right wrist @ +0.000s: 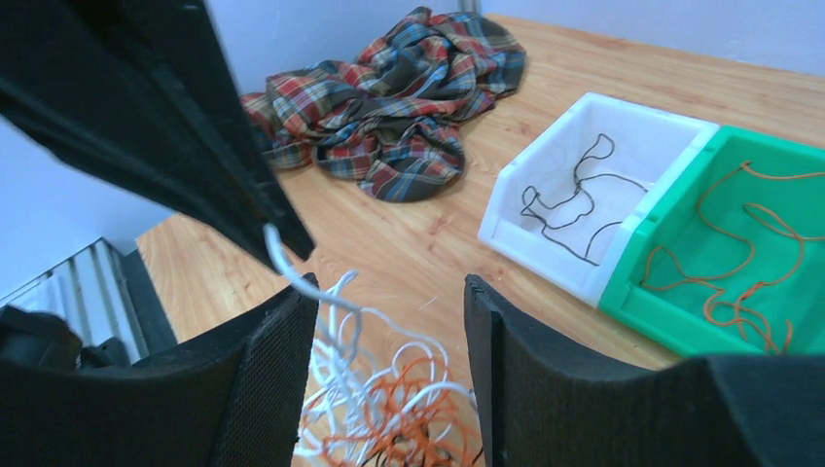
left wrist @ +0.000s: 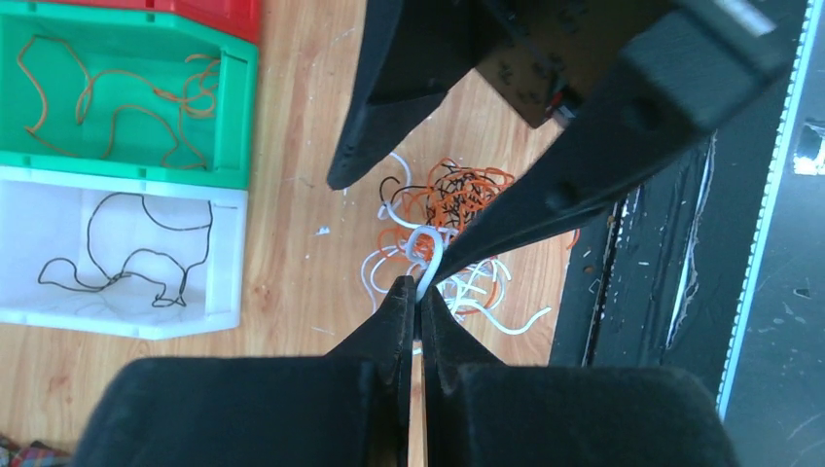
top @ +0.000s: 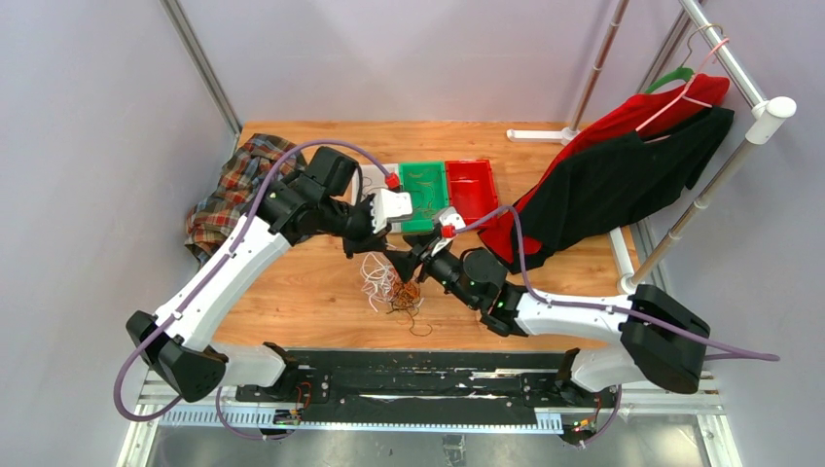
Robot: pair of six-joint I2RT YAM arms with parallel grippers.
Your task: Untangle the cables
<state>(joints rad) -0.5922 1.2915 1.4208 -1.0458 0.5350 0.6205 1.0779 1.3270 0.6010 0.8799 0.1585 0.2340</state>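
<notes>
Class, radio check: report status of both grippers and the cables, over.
Left gripper jaws shut on white cable. Right gripper jaws open over heap. Grippers close together.

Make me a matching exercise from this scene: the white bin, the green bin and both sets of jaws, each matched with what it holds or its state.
1. white bin
2. green bin
3. left jaws
4. right jaws

a. open over the heap
b. holds an orange cable
c. shut on a white cable
d. holds a black cable

Pairs: 1-d, 2-b, 3-c, 4-a
</notes>
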